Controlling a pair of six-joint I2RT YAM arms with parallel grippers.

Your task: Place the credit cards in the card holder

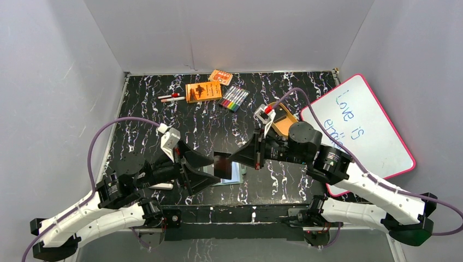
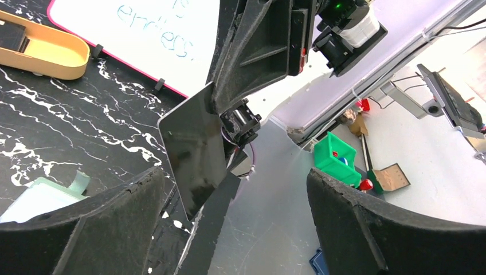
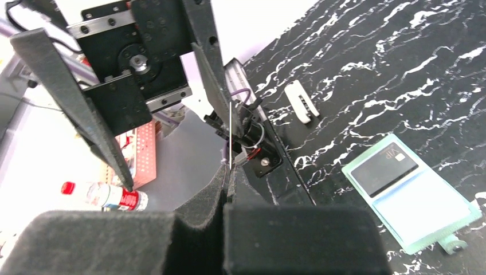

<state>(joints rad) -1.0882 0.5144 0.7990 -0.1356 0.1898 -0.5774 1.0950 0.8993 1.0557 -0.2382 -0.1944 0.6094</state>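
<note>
At the left, the left gripper hangs high over the near part of the black, white-veined bench, its fingers spread wide with nothing between them. Just in front of them a dark glossy credit card stands on edge in the air, pinched at one end by the right gripper, whose fingers are pressed together on it; no print can be read on its shiny face. Under and a little right of this card the card holder lies open and flat on the bench, and a second card sits in its upper pale sleeve, bearing small pale lettering too fine to read surely. At the back of the bench lie two red-and-white pens, an orange box with a dark figure whose text is too small to read, and a pack of coloured markers. Right of centre sits a tan tray. Furthest right, a pink-edged whiteboard reads "Love is" in blue, with a word below that begins "end", partly hidden by the right arm.
</note>
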